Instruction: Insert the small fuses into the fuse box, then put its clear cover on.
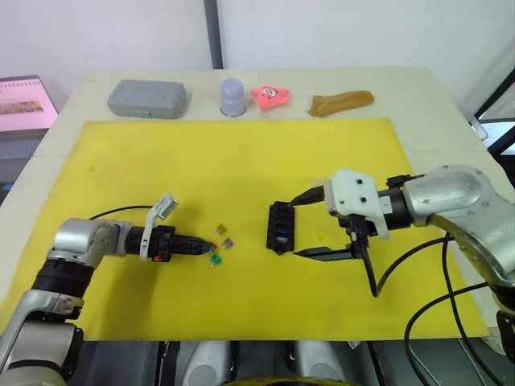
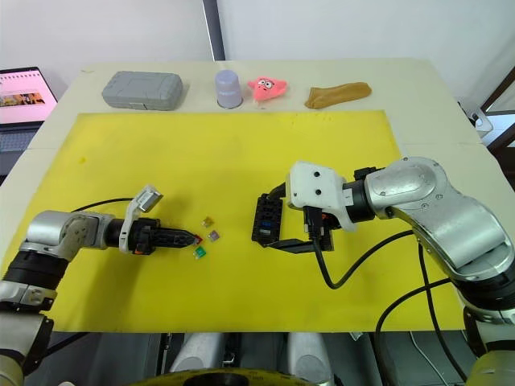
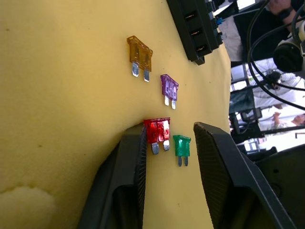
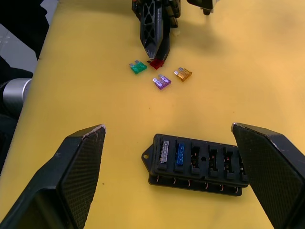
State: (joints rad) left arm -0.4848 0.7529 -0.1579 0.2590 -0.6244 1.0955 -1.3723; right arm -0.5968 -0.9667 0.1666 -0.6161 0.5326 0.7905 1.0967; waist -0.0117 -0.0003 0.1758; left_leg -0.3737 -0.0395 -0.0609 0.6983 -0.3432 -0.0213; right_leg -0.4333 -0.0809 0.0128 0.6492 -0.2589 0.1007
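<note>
lying on the yellow mat [image 1: 241,161] at the middle of the frame, the small black rectangular plastic fuse box [image 4: 198,164] is seen with a grey and a blue fuse already seated in two of its slots; the other slots look empty. four loose translucent blade fuses are gathered just left of it: a yellow-brown fuse [image 3: 139,55], a purple fuse [image 3: 169,88], a red fuse [image 3: 157,132] and a green fuse [image 3: 181,147].

the left gripper [image 3: 167,138] is held low over the mat with its fingers parted, the red and green fuses lying between them, and the red one is touched by one finger [image 3: 135,157]. nothing is pinched yet. the right gripper [image 4: 167,131] is spread wide, with the fuse box between its two fingers and apart from both.

the fuses are judged to be very light, stiff and smooth, so they could skid or flip if nudged sideways. a hold across the flat plastic faces of the red body is advised, with the metal blades left free for the slot. the green neighbour lies just beside it and could be caught too.

the clear cover cannot be made out. along the upper edge of the frame a grey plastic case [image 1: 147,97] is set beyond the mat.
</note>
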